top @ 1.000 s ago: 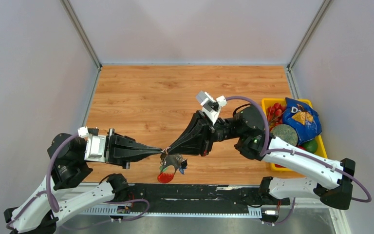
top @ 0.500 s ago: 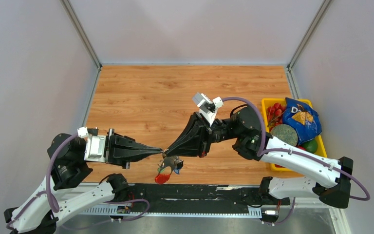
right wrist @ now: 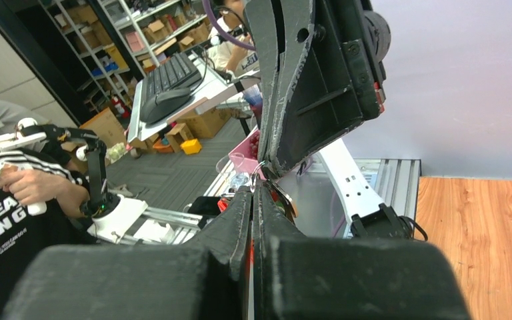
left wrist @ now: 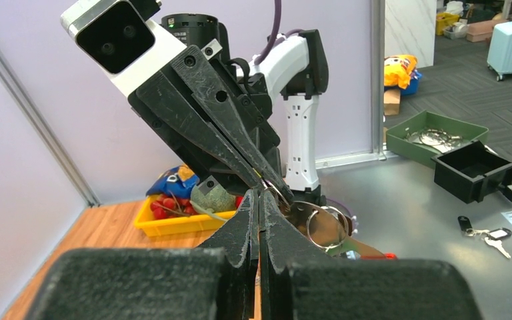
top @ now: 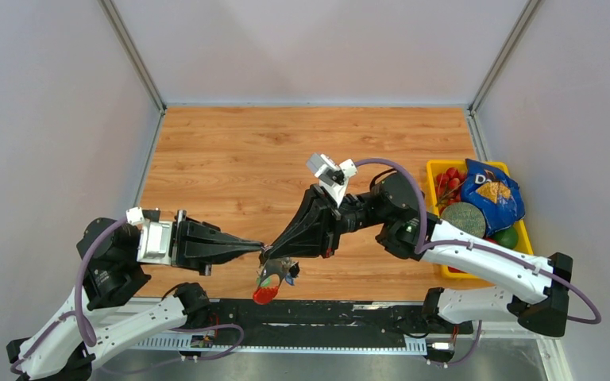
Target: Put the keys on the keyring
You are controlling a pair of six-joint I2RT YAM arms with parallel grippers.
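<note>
The keyring (top: 276, 272) hangs in the air over the table's near edge. It is a bunch with a grey-silver strap, small green and blue pieces and a red tag (top: 265, 295) at the bottom. My left gripper (top: 260, 248) and right gripper (top: 272, 252) meet tip to tip just above it, both shut on its thin wire. In the left wrist view a metal ring (left wrist: 327, 227) shows just right of my shut fingertips (left wrist: 260, 195). The right wrist view shows a fine wire loop at my shut tips (right wrist: 256, 190). I cannot make out the keys in either grip.
A yellow tray (top: 435, 171) at the right holds a blue snack bag, red fruit and a green fruit. The black rail (top: 326, 313) with the arm bases runs under the hanging bunch. Loose keys (left wrist: 483, 233) lie on the grey bench beyond the table.
My right arm has swung a little to the left and lower, and the hanging bunch has shifted left and down with it. The left arm has stayed put.
</note>
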